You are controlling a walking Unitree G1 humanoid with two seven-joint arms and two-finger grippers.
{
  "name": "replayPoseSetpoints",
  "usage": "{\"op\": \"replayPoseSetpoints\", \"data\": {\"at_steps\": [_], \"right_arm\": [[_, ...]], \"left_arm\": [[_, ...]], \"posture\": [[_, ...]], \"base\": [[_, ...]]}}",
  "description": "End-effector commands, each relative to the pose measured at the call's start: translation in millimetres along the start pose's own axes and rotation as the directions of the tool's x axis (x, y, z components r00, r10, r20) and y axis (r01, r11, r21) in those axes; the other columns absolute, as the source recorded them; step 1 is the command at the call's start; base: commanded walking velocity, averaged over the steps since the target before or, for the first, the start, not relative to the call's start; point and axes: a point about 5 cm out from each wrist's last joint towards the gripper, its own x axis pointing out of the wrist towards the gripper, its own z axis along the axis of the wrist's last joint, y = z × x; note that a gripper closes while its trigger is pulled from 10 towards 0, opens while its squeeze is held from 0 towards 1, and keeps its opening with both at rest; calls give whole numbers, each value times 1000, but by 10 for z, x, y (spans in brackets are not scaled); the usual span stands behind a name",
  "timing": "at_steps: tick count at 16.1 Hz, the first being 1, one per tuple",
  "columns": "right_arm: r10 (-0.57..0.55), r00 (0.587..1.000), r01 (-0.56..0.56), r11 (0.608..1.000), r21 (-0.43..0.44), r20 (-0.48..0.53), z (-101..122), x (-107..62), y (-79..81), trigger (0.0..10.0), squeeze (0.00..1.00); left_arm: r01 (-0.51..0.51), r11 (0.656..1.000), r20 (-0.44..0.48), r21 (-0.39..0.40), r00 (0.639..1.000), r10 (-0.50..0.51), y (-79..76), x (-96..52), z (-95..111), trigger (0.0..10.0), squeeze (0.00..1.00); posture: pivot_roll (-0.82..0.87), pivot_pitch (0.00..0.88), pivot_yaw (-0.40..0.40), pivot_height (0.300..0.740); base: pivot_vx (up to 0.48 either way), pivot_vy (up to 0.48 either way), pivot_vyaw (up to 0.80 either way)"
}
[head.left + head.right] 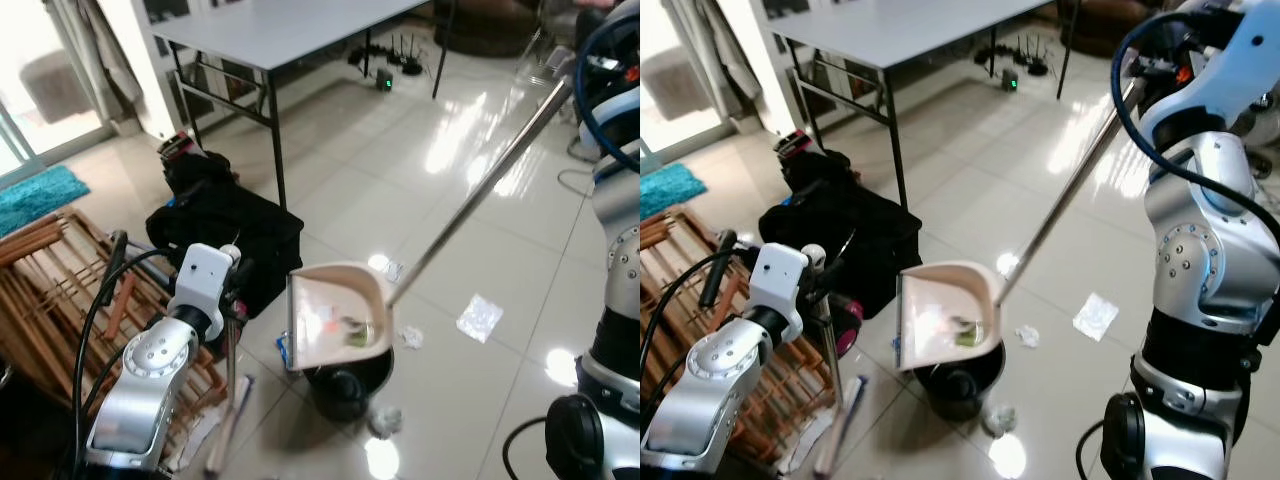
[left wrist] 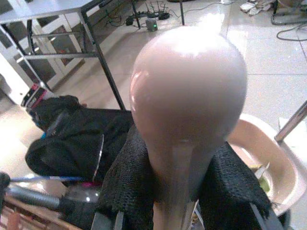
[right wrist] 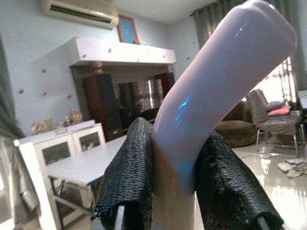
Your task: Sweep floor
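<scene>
Dustpan point(image 1: 338, 315) is raised above a small black bin point(image 1: 345, 390), its long metal handle point(image 1: 480, 195) running up and away toward the robot's right side, where the right gripper point(image 3: 175, 191) is clamped on the handle's curved end. Some swept debris, including a green scrap, lies in the pan's hollow near its rear wall. The left gripper point(image 2: 175, 191) is closed around the rounded top of the broom handle point(image 2: 189, 96); the broom shaft point(image 1: 230, 380) drops almost vertically to the floor just left of the bin. The relation that governs the next move, by judgement, is pan over bin: the pan's mouth faces left, its long axis follows the handle toward the right arm, so tipping would fall to the right arm. Loose litter remains on the tiles point(image 1: 400, 150): a crumpled wad point(image 1: 384, 420) just beside the bin's front, a small scrap point(image 1: 411, 338) touching distance from the pan's right edge, and a white wrapper point(image 1: 479, 317) farther right, all nearer the right arm than the broom. A black bag point(image 1: 225, 235) sits behind the broom.
</scene>
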Motion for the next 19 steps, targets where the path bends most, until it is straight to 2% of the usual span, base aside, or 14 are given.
{"op": "replayPoseSetpoints", "data": {"at_steps": [1,7,11,12,16,17,18,19], "right_arm": [[-25,998,28,999,-40,60,123,-19,-89,10000,0],[10,996,-5,998,-55,89,103,-1,-35,10000,0],[65,992,-54,993,-101,107,38,-13,111,10000,0],[104,985,-87,988,-127,136,37,-31,212,10000,0],[195,963,-169,975,-145,187,23,-63,427,10000,0],[269,940,-232,955,-184,211,3,-100,569,10000,0],[269,940,-232,955,-184,211,3,-100,569,10000,0],[315,921,-269,939,-214,228,-7,-132,653,10000,0]], "left_arm": [[17,1000,15,13,1000,-17,-30,11,24,10000,0],[-4,1000,18,13,1000,4,13,-13,8,10000,0],[-5,1000,13,18,1000,5,16,-11,7,10000,0],[-7,1000,15,18,1000,6,17,-4,12,10000,0],[-4,1000,16,19,1000,4,2,3,13,10000,0],[-3,1000,18,19,1000,3,-6,6,17,10000,0],[-3,1000,18,19,1000,3,-6,6,17,10000,0],[-4,1000,18,19,1000,3,-6,8,19,10000,0]], "posture": [[-51,31,53,740],[-44,38,43,740],[-40,41,45,740],[-43,43,44,740],[-43,43,44,740],[-40,45,42,740],[-40,45,42,740],[-40,45,42,740]], "base": [[0,0,0],[0,0,0],[0,0,0],[0,0,0],[0,0,0],[0,0,0],[0,0,0],[0,0,0]]}}
